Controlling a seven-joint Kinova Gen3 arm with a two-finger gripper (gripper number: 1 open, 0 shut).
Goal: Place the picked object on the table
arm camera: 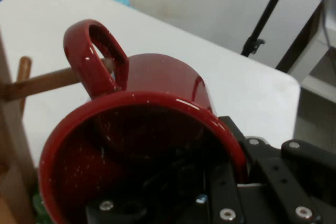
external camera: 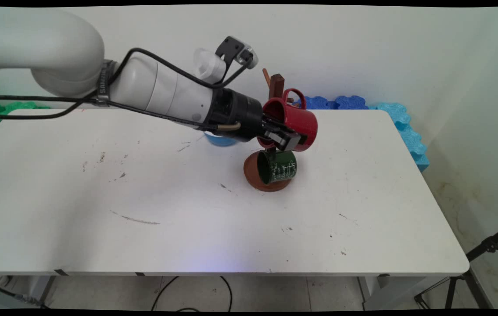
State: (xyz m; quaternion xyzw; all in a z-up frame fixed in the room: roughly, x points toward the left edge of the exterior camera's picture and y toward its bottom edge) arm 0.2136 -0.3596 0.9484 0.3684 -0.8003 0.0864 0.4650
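A: Where does the main view sit?
B: Fixed above the surface's near side, looking down toward the wall.
A: And the hand view?
B: Close along the jaws; both share the red mug.

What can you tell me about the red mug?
The red mug is glossy, like glazed ceramic or enamel, with a dark inside and a looped handle. The gripper holds it by the rim, one finger inside and one outside, tipped on its side above the table. In the hand view a wooden peg of the mug stand passes through its handle. A green mug hangs just below it.
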